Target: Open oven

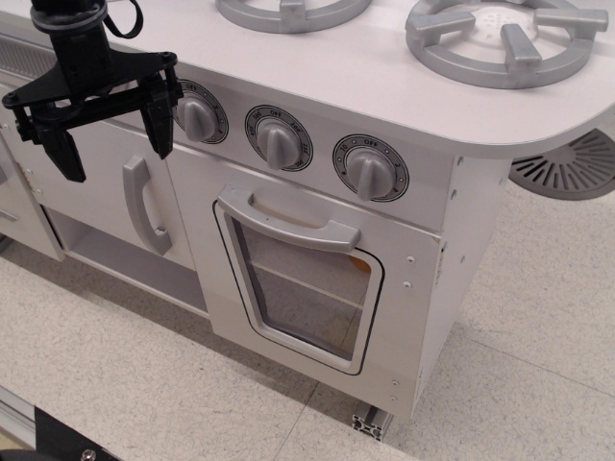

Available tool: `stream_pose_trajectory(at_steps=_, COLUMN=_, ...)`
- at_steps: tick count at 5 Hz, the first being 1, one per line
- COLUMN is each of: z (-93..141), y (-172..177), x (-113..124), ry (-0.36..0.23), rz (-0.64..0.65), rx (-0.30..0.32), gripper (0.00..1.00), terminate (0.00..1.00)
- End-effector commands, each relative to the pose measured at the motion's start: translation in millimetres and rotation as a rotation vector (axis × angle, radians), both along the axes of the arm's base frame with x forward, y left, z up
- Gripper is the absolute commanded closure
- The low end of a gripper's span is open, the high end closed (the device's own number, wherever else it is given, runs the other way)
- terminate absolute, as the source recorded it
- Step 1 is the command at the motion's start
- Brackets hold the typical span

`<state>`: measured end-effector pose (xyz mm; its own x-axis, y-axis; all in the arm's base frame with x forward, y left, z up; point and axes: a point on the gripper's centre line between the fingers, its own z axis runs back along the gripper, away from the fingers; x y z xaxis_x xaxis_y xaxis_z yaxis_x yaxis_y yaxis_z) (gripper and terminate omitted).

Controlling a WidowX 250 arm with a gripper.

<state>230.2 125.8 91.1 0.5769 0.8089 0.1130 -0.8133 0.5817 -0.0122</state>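
White toy kitchen fills the single view, shot from above and at an angle. The oven [317, 279] sits lower centre-right in the unit front; its door looks shut, flush with the front panel. Clear window [303, 283] with grey frame, a rack line visible behind it. Wide grey bar handle [288, 219] runs across the top of the door, tilted with the camera angle.

My tool [108, 130] hangs at upper left, black, fingers spread apart, gripping nothing. It is well apart from the oven handle, up and to the left of it, in front of the cabinet door [101, 182]. That door's vertical grey handle [144, 204] lies just below my right-hand finger [159, 120] as seen in frame, between tool and oven.

Three grey knobs in a row above the oven: first knob [199, 115] right beside my tool, second knob [279, 139], third knob [370, 168]. Two grey burners on the top surface [327, 67]: one burner [293, 12] cut off by the frame edge, other burner [500, 38] at right. Grey slotted disc [572, 168] under the surface overhang at far right. Speckled floor [144, 384] below, a metal rail end [370, 423] at the unit's bottom corner. Open shelf [130, 264] under the cabinet door.
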Motion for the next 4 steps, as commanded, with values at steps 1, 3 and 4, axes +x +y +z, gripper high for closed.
stream_pose_trajectory(at_steps=1, z=0, y=0, x=0, ry=0.000, rz=0.000, rx=0.000, gripper=0.00, terminate=0.00)
stream_pose_trajectory(at_steps=3, z=-44, y=-15, x=22, ry=-0.116, rz=0.330, rx=-0.148, gripper=0.00, terminate=0.00)
stream_pose_trajectory(at_steps=4, z=-69, y=-23, x=30, ry=-0.116, rz=0.419, rx=-0.188, gripper=0.00, terminate=0.00)
